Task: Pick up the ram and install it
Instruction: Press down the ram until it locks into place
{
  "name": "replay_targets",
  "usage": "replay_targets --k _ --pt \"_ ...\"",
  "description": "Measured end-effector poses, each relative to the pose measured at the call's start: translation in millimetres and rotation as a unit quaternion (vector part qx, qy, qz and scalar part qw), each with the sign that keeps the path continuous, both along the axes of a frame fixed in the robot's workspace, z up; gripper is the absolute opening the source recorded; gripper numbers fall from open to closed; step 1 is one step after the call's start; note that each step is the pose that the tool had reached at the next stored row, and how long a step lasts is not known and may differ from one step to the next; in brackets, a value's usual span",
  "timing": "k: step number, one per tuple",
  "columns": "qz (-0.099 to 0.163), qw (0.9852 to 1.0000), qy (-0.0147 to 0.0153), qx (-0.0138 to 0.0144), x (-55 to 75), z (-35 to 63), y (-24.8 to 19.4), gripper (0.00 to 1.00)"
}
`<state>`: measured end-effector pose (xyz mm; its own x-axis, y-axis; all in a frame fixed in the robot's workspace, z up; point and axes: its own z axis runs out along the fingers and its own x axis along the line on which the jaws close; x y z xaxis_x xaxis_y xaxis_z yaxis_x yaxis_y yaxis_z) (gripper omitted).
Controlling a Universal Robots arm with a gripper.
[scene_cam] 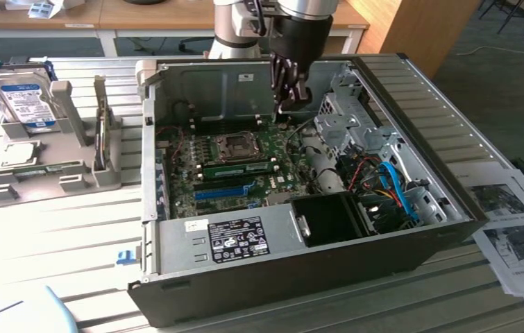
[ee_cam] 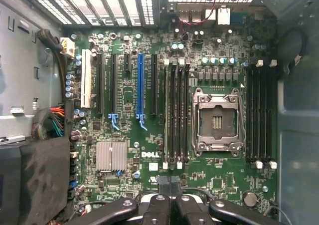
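The ram (scene_cam: pixel 239 168) is a green stick with a white label. It stands on edge in a slot on the motherboard (scene_cam: pixel 275 182), just in front of the CPU socket (scene_cam: pixel 237 144). My gripper (scene_cam: pixel 286 104) hangs inside the open PC case (scene_cam: pixel 410 90), above the back of the board and apart from the ram. In the wrist view its black fingers meet, shut with nothing between them, as my gripper (ee_cam: pixel 169 184) looks straight down on the board. The memory slots (ee_cam: pixel 177 110) run beside the CPU socket (ee_cam: pixel 217 120).
A long blue slot (scene_cam: pixel 220 191) lies in front of the ram. Cables and a drive cage (scene_cam: pixel 350 118) crowd the case on the exterior view's right. A grey holder (scene_cam: pixel 81 182) on the left carries a hard drive (scene_cam: pixel 23 100). Printed sheets (scene_cam: pixel 516 229) lie at the right.
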<state>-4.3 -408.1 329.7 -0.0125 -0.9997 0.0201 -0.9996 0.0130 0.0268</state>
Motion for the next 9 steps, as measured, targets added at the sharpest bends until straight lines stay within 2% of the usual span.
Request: replay_targets --k 9 --pt "0.000 1.0000 0.0000 0.0000 0.0 -6.8 0.0 0.09"
